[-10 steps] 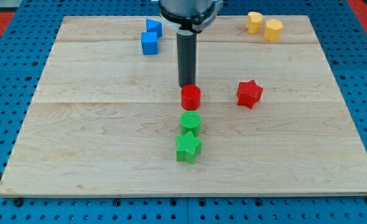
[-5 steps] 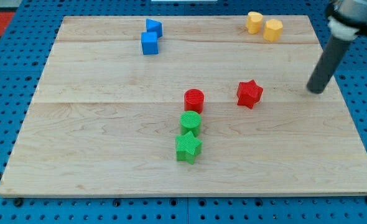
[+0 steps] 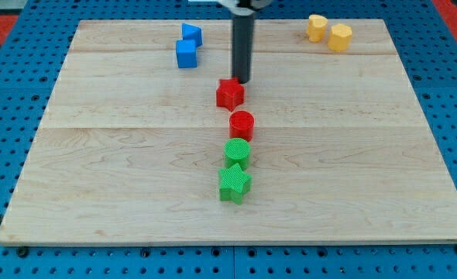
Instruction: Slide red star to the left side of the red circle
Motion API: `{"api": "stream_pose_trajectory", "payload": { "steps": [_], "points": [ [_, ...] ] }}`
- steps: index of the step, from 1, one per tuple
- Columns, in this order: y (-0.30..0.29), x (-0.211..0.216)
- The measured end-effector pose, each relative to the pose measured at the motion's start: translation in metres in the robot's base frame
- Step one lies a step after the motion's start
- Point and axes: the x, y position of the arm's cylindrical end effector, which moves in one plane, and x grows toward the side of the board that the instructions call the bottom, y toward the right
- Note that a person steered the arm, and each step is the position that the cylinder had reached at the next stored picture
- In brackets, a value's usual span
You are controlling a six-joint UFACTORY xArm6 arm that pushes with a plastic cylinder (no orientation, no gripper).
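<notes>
Nearest the view's bottom edge, on the pale wooden board (image 3: 97, 194), a green star (image 3: 234, 183) lies a little right of the board's middle line, and a green circle (image 3: 237, 152) sits just above it, the two touching or nearly so. Directly above the green circle, touching it or nearly so, stands the red circle (image 3: 242, 124). Above that, slightly toward the view's left, is the red star (image 3: 229, 94), close to the red circle but apart from it; it lies toward the view's top from the circle rather than squarely on its left side. The arm carries no gripper, so there are no jaws to be apart or together; it ends in a dark upright rod whose tip (image 3: 242, 81) stands at the star's upper right edge, touching it or just beside it, on the side away from the red circle. Farther back, toward the view's top left, a blue cube (image 3: 186, 53) sits with a second blue block (image 3: 191, 34) of less certain shape just above it, the pair touching. At the view's top right, well apart from everything else, two yellow blocks (image 3: 328, 32) rest side by side near the board's far edge, their shapes rounded but hard to name. The board lies on a blue perforated surface (image 3: 4, 116).
</notes>
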Motion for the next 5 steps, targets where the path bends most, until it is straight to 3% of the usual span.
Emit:
{"api": "stream_pose_trajectory", "payload": {
  "steps": [1,2,3,4,5],
  "points": [
    [-0.031,0.014],
    [0.021,-0.004],
    [0.025,0.021],
    [-0.025,0.045],
    [-0.117,0.061]
  ]
}}
